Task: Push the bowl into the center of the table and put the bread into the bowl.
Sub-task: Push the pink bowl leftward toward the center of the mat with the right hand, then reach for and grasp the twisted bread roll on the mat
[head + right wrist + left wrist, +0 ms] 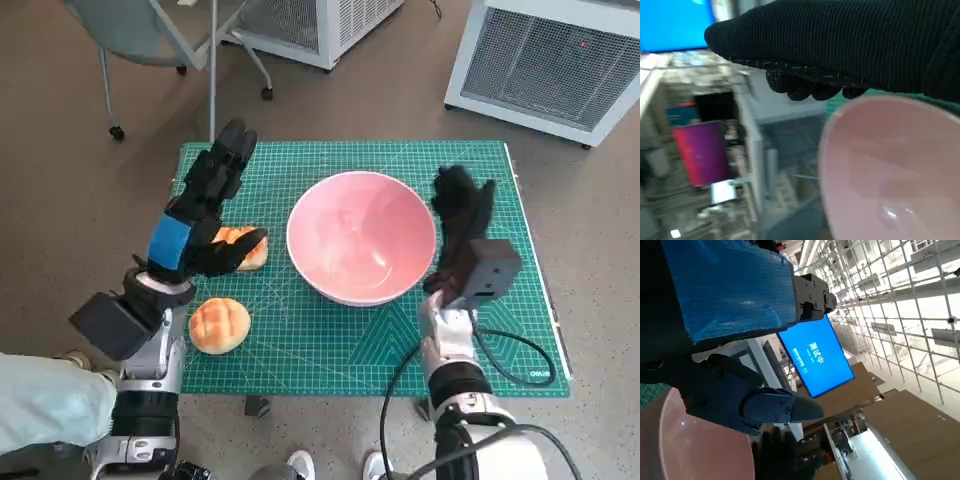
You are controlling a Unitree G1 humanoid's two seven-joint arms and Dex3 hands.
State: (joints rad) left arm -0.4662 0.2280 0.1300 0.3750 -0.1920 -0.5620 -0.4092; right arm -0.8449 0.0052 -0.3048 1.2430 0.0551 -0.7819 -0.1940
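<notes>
Glossy pink plastic bowl [362,236] sits mid green mat [300,345], push looks done. My right hand [462,215] beside its rim, fingers apart, empty. Left hand [205,205] open over one golden bread roll [243,248]; next, turn down and lower toward it.

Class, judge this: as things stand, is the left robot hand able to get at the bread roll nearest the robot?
Probably yes. The left robot hand hovers open above the other roll, while the nearer roll lies uncovered on the green mat beside that forearm.

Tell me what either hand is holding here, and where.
Nothing. The left hand hovers open above a bread roll; the gloved right hand sits open beside the pink bowl.
</notes>
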